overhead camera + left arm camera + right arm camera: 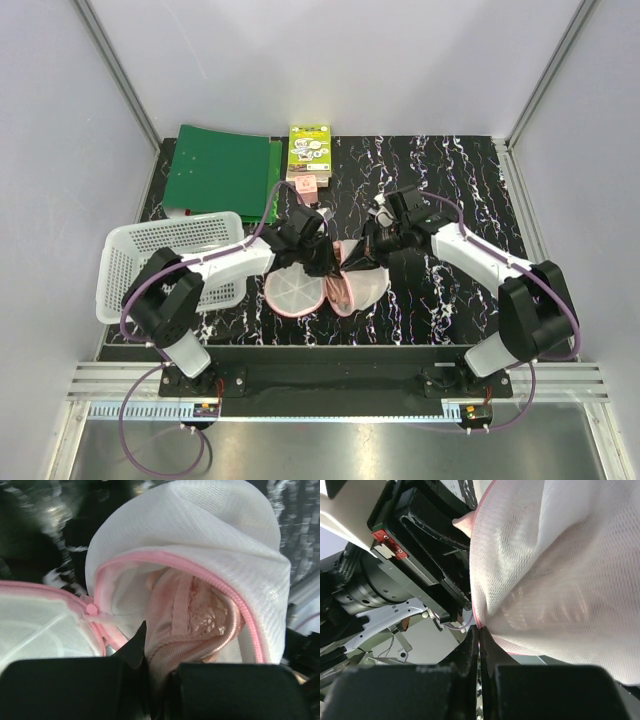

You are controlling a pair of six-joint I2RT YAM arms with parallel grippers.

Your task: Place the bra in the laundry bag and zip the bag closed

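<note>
on the black marbled counter (450, 180), at its middle, a laundry bag (295, 290) of white mesh with pink zip edging, lying open in two round halves side by side. in the left wrist view, one half flat at the lower left, the other raised as a dome with its zip mouth gaping. inside that dome, the bra (195, 615), peach-pink and crumpled, showing a strap and a lacy patch, with a fold trailing down over the lower edge of the mouth. left tool (159, 667) nearly together, clamped on that trailing fold of the bra. right tool (479, 635) fully together, pinching the pink-edged rim of the bag's mesh and holding that edge up. from above, both tools close over the bag, just beside each other, pink fabric between them. to the left, near the bag, a white lattice basket (130, 270); behind the basket, a green folder (220, 165); right of the folder, a small green box (309, 145) with a small pink thing (308, 183) in front of it, too small to make out.
</note>
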